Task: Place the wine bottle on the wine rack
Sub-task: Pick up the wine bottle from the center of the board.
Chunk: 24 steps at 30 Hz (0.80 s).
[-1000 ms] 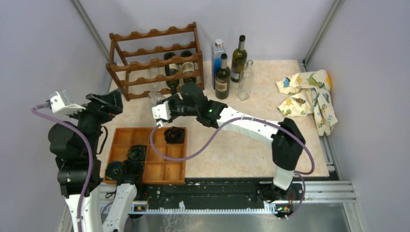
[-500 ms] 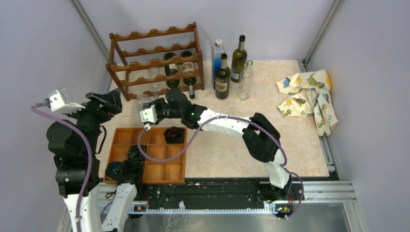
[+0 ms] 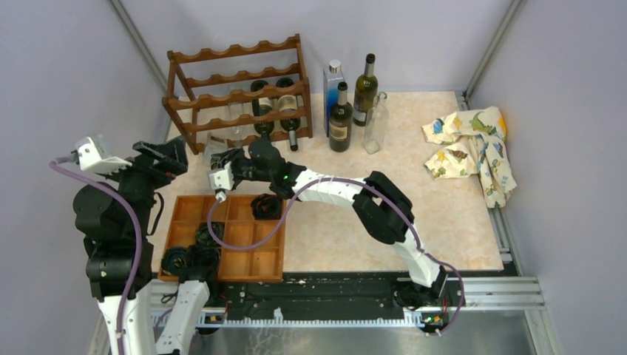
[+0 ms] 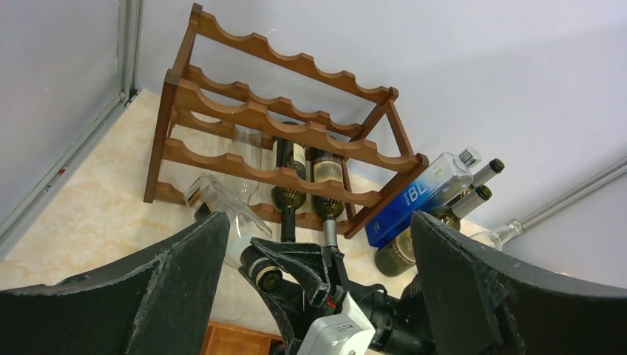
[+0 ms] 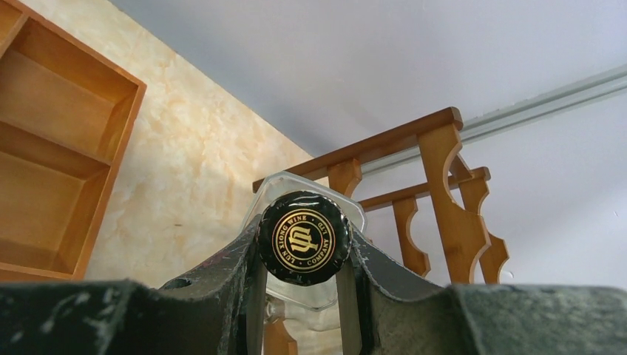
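Note:
The wine rack (image 3: 236, 81) stands at the back left, dark brown with wavy rails, holding two dark bottles and a clear one. A clear glass wine bottle (image 3: 214, 149) with a black cap (image 5: 304, 237) lies roughly level just in front of the rack's lower left end. My right gripper (image 3: 234, 160) is shut on its neck, the fingers (image 5: 244, 274) pressing both sides below the cap. In the left wrist view the bottle (image 4: 222, 207) points at the rack (image 4: 296, 126). My left gripper (image 3: 166, 157) hovers open and holding nothing, left of the bottle.
Behind the arm to the right of the rack stand a blue bottle (image 3: 333, 83), two dark bottles (image 3: 341, 118) and a clear one (image 3: 376, 122). A patterned cloth (image 3: 473, 148) lies far right. A wooden compartment tray (image 3: 251, 260) with black cables sits near front left.
My right arm has carried the clear bottle leftward along the rack's front, toward its lower left end. The left arm has stayed put.

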Tool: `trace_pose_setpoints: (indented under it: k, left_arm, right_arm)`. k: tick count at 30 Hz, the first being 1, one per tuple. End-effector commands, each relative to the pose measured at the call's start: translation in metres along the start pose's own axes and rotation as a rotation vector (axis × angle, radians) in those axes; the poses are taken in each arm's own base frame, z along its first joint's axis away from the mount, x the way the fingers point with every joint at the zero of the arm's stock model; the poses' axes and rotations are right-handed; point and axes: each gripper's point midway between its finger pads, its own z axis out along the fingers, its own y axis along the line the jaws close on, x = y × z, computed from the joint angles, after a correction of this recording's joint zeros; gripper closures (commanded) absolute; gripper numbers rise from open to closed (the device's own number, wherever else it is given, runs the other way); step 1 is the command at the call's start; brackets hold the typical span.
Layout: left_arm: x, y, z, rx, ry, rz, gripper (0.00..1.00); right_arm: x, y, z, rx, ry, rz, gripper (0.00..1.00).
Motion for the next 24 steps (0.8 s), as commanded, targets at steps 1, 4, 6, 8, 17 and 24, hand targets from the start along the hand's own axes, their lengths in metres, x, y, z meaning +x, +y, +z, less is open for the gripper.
trace_pose_setpoints:
  k: [1,4,6,8,17,24]
  left_arm:
    - [0.007,0.001,0.002,0.006,0.018,0.002,0.02]
    - [0.009,0.001,0.002,0.007,0.024,0.001,0.02]
    - [0.011,0.002,0.002,0.007,0.028,-0.001,0.02]
    - [0.013,0.003,0.002,0.007,0.031,-0.001,0.02]
    - [0.014,0.003,0.004,0.008,0.033,0.008,0.02]
    - [0.021,0.007,0.007,-0.001,0.048,0.015,0.02]
  right_arm:
    - [-0.083,-0.118,-0.014,0.349,-0.197,-0.285,1.00]
    - [-0.081,-0.116,-0.012,0.355,-0.200,-0.308,1.00]
    - [-0.080,-0.115,-0.011,0.362,-0.204,-0.321,1.00]
    - [-0.080,-0.114,-0.009,0.365,-0.208,-0.331,1.00]
    - [-0.092,-0.109,-0.006,0.337,-0.268,-0.354,1.00]
    - [-0.099,-0.095,-0.009,0.275,-0.305,-0.351,1.00]
